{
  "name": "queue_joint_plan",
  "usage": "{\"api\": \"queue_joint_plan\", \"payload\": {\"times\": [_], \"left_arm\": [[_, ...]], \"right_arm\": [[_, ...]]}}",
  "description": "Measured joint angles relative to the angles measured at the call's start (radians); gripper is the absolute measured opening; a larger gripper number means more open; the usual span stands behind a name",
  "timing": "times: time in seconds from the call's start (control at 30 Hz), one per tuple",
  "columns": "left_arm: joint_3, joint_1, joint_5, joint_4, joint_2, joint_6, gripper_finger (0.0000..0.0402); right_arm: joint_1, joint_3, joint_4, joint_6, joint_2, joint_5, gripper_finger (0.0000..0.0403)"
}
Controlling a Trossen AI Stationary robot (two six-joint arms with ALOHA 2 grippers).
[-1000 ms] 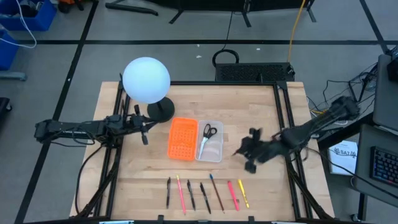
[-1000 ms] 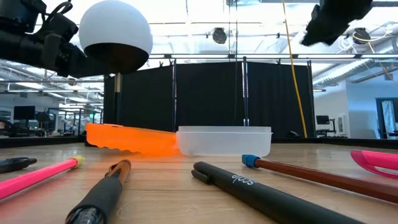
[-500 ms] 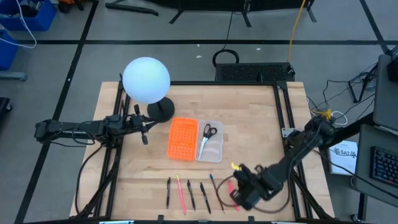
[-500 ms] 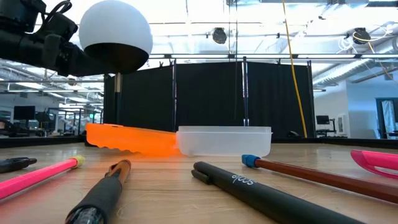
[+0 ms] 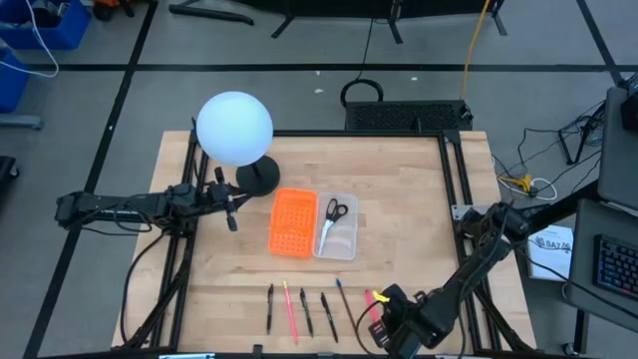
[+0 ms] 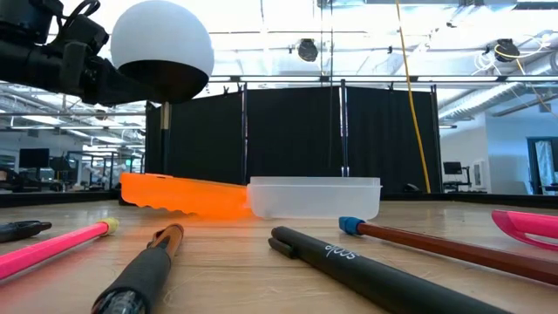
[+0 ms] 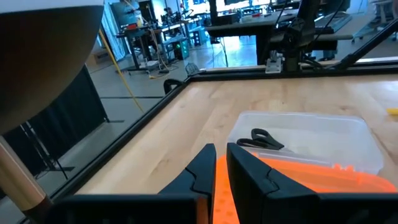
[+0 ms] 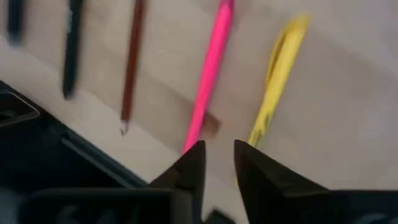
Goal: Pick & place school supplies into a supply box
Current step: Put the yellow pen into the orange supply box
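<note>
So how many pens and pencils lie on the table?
7, in one front row: black pen, pink pencil, second black pen, third black pen, brown pencil, pink pen, yellow pen. The right gripper hangs over the last two; more may be hidden.

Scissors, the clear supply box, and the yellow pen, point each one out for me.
scissors (image 5: 333, 212), high view, on the black handles.
supply box (image 6: 314, 208), low view, on its translucent front wall.
yellow pen (image 8: 278, 79), right wrist view, on the middle of its barrel.

1 scissors (image 5: 330, 221), 1 clear supply box (image 5: 345, 242), 1 orange perforated piece (image 5: 291, 221), 1 globe lamp (image 5: 234, 129), seemingly 7 pens and pencils (image 5: 289, 304).
</note>
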Motion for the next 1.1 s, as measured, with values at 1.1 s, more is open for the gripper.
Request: {"api": "queue_joint_plan", "payload": {"times": [1.1], "left_arm": [[0.0,0.0,0.003,-0.02,0.0,-0.015,0.0049]], "right_arm": [[-0.053,-0.334,0.267,0.065,0.004,-0.188,0.0127]]}}
